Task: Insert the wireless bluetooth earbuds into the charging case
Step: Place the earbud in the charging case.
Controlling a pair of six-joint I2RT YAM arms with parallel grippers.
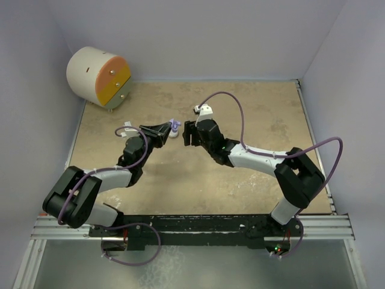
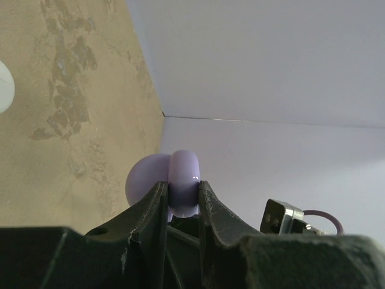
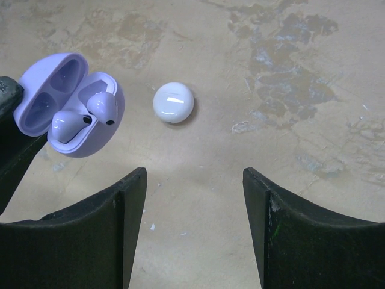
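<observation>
My left gripper [image 1: 170, 129] is shut on the open lilac charging case [image 3: 69, 102] and holds it above the table. Two lilac earbuds [image 3: 102, 105] sit in the case's base, side by side. In the left wrist view the case [image 2: 183, 180] is pinched between the two fingers. A closed round white case [image 3: 173, 102] lies on the table just beside the lilac one. My right gripper [image 3: 194, 174] is open and empty, facing both cases from the right, a short way off. No whitish earbuds show.
A cream cylinder with an orange and yellow drawer front [image 1: 99, 77] stands at the back left corner. Grey walls enclose the tan table [image 1: 240, 192] on the left, back and right.
</observation>
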